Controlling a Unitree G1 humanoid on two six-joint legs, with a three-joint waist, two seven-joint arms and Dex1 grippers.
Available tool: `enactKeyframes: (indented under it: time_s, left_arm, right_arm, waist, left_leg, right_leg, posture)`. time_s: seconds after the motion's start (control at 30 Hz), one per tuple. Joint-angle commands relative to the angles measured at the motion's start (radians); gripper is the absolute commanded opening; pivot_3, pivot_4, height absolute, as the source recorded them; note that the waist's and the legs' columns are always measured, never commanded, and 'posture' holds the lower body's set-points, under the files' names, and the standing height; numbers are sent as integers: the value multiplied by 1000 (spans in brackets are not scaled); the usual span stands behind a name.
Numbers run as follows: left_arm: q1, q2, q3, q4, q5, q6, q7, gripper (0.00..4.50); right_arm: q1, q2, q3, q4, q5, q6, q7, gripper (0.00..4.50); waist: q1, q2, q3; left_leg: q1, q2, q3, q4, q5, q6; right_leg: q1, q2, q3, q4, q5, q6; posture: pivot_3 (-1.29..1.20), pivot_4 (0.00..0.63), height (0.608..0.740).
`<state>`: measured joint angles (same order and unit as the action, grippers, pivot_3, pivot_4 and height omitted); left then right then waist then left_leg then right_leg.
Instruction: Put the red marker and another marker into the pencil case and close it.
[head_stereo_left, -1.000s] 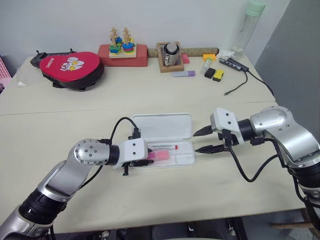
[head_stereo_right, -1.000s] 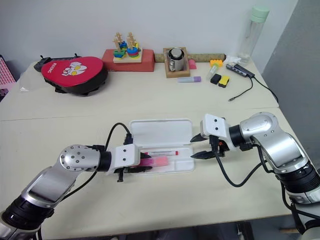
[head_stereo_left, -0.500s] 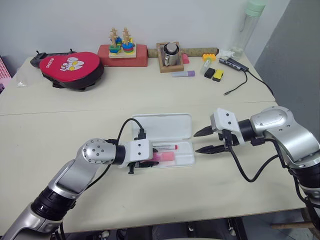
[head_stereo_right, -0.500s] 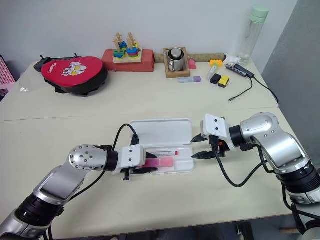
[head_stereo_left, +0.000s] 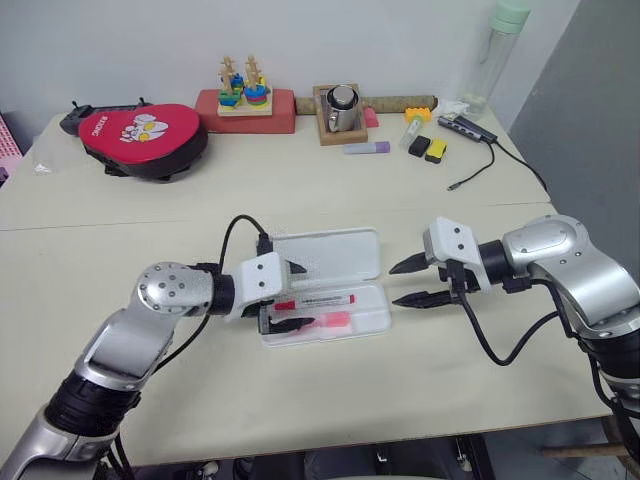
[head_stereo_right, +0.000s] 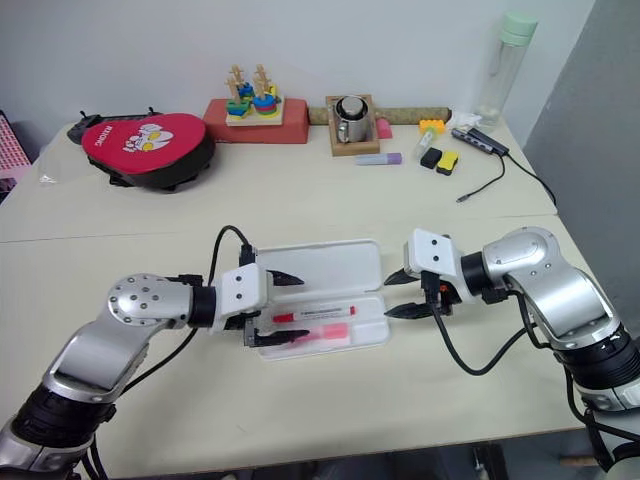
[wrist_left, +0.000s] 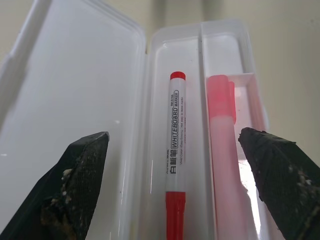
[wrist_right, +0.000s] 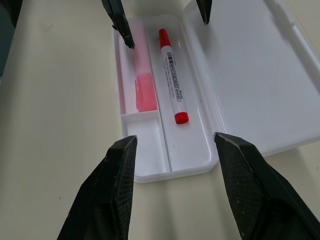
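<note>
Pencil case: the white plastic rectangular hinged pencil case (head_stereo_right: 340, 300) lies open on the near half of the pale table (head_stereo_right: 300, 400), its flat lid (head_stereo_right: 335, 268) laid back on the far side and its shallow tray toward the robot.
Tray layout: a lengthwise rib splits the tray into two long channels; the nearer channel has a small cross-walled pocket at its right end.
Far channel: the slim white-barrelled red marker (wrist_left: 175, 145), printed "WHITEBOARD MARKER", lies flat along the channel beside the hinge.
Near channel: the long flat pink highlighter (wrist_right: 142, 75) lies flat in the channel next to the red marker, the rib between them; the small end pocket beside it holds nothing.
Left gripper: the left gripper (head_stereo_right: 272, 308) hangs over the left end of the case, its two black fingers spread wide, one above the lid and one at the near edge of the tray, with nothing between them.
Right gripper: the right gripper (head_stereo_left: 410, 282) sits just off the right end of the case, fingers partly apart and empty, pointing at the case without touching it.
Far edge of table: a red padded bag (head_stereo_left: 140, 135), a wooden stacking toy (head_stereo_left: 243, 85) on a red block, a metal mug (head_stereo_left: 342, 108) in a wooden holder, a purple highlighter (head_stereo_left: 367, 147), a clear bottle (head_stereo_left: 495, 55) and a cabled hub (head_stereo_left: 470, 127), all well apart from the case.
In the way: nothing lies on the lid or across the tray.
</note>
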<state>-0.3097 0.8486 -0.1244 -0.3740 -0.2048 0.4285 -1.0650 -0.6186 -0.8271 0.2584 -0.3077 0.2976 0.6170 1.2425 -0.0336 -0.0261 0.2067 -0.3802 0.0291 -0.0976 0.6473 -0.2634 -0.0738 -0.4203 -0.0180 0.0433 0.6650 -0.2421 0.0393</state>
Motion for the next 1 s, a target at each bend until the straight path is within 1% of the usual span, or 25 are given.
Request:
enactKeyframes:
  time_s: [0.03, 0.1, 0.23, 0.4, 0.53, 0.67, 0.77, 0.9, 1.0]
  left_arm:
    - [32, 37, 98, -70, -54, 33, 6, 4428]
    - [38, 31, 96, -81, -48, 36, 31, 4428]
    - [38, 3, 40, -95, -9, 32, 73, 4428]
    - [27, -19, 21, -109, -23, 60, 91, 4428]
    - [-2, -46, 92, -103, -103, 151, 124, 4428]
    - [-3, -71, 222, -132, -233, 260, 160, 4428]
    - [18, -57, 308, -156, -307, 317, 169, 4428]
    - [8, -38, 364, -175, -357, 379, 206, 4428]
    - [2, -18, 363, -190, -358, 377, 218, 4428]
  right_arm:
    - [-18, -6, -28, 0, 3, -24, -3, 2569]
    - [-20, -4, -25, 4, 2, -28, -5, 2569]
    - [-23, 2, -21, 8, 2, -30, -9, 2569]
    - [-26, 8, -18, 16, -5, -32, -17, 2569]
    - [-34, 18, -18, 66, -46, -44, -64, 2569]
    - [-49, 30, -25, 130, -89, -70, -111, 2569]
    - [-64, 50, -35, 191, -123, -90, -166, 2569]
    - [-95, 77, -47, 294, -174, -119, -242, 2569]
    - [-107, 87, -51, 340, -190, -139, -262, 2569]
  waist:
    - [0, 0, 0]
    - [1, 0, 0]
    - [4, 0, 0]
    - [2, 0, 0]
    - [1, 0, 0]
    - [1, 0, 0]
    - [-1, 0, 0]
    - [-1, 0, 0]
    - [-1, 0, 0]
  left_leg:
    - [0, 0, 0, 0, 0, 0]
    - [0, 0, 0, 0, 0, 0]
    - [0, 0, 0, 0, 0, 0]
    - [0, 0, 0, 1, 0, 0]
    - [0, 0, 0, 1, 0, 0]
    - [0, 0, 0, 1, 0, 0]
    - [0, 0, 0, 1, 0, 0]
    - [0, 0, 0, 1, 0, 0]
    - [0, 0, 0, 1, 0, 0]
  right_leg:
    - [0, 0, 0, 0, 0, 0]
    - [0, 0, 0, 0, 0, 0]
    - [0, 0, 0, 0, 0, 0]
    - [0, 0, 0, 0, 1, -1]
    - [0, 0, 0, 0, 1, -1]
    - [0, 0, 0, 0, 1, -1]
    - [0, 0, 0, 0, 1, -1]
    - [0, 0, 0, 0, 1, -1]
    - [0, 0, 0, 0, 1, -1]
  posture:
    - [0, 150, 740]
    - [0, 150, 740]
    - [0, 150, 740]
    - [0, 150, 740]
    - [0, 150, 740]
    - [0, 150, 740]
    - [0, 150, 740]
    - [0, 150, 740]
    - [0, 150, 740]
